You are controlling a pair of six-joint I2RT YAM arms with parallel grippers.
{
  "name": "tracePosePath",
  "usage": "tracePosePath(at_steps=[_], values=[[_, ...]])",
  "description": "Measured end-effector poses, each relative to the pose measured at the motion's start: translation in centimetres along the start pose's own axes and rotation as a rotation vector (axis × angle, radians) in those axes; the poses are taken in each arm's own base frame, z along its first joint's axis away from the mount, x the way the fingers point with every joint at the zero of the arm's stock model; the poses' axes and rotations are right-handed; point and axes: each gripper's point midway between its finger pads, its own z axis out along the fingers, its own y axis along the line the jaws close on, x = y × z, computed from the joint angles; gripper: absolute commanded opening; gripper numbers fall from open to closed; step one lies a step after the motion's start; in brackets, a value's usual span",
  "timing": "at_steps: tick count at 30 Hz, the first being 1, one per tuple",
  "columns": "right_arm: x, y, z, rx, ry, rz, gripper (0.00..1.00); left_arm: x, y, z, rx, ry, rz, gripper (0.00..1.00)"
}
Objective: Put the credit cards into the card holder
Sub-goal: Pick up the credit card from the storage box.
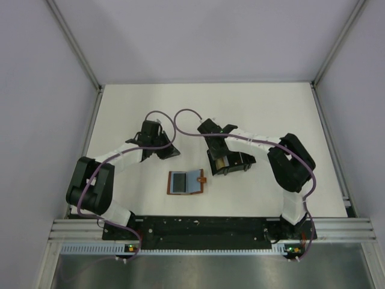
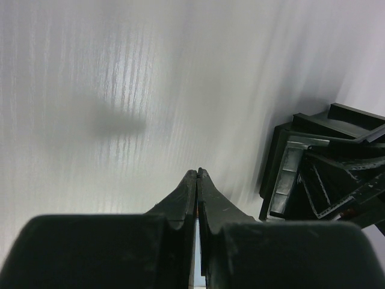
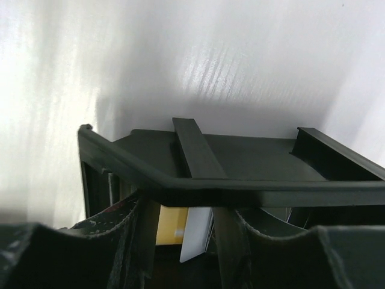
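Note:
The brown card holder (image 1: pixel 186 182) lies open on the table between the two arms, its tab pointing right. Its inner faces look grey-blue. A black slotted box (image 1: pixel 236 162) stands to its upper right. My right gripper (image 1: pixel 219 155) reaches down into this box (image 3: pixel 240 162). In the right wrist view its jaws (image 3: pixel 183 212) stand apart on either side of a yellow credit card (image 3: pixel 170 226) and a tilted white one (image 3: pixel 197 236). My left gripper (image 1: pixel 163 148) hovers left of the box with its fingers (image 2: pixel 197 176) pressed together. A thin pale sliver shows between them lower down; what it is I cannot tell.
In the left wrist view the black frame (image 2: pixel 319 162) fills the right edge, with bare white table (image 2: pixel 120 90) ahead. Grey walls and metal rails enclose the table (image 1: pixel 271 114). Purple cables loop over both arms.

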Motion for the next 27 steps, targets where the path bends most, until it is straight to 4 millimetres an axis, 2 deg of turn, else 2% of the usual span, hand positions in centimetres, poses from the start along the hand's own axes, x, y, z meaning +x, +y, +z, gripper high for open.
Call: tracePosePath(at_steps=[6, 10, 12, 19, 27], values=[[0.5, -0.7, 0.5, 0.073, 0.014, -0.027, 0.36, 0.1, 0.2, 0.0, 0.006, 0.005, -0.005, 0.05], [0.4, -1.2, 0.7, 0.123, 0.013, -0.044, 0.3, 0.2, 0.1, 0.0, 0.017, 0.008, -0.004, 0.05], [0.4, -1.3, 0.7, 0.145, 0.016, -0.056, 0.26, 0.1, 0.0, 0.0, 0.02, 0.008, -0.003, 0.05], [0.5, -2.0, 0.9, 0.222, 0.019, -0.09, 0.01, 0.3, 0.2, 0.1, 0.023, 0.013, -0.006, 0.05], [0.7, -3.0, 0.6, 0.278, 0.025, -0.105, 0.0, 0.4, 0.2, 0.0, 0.031, 0.018, -0.008, 0.05]])
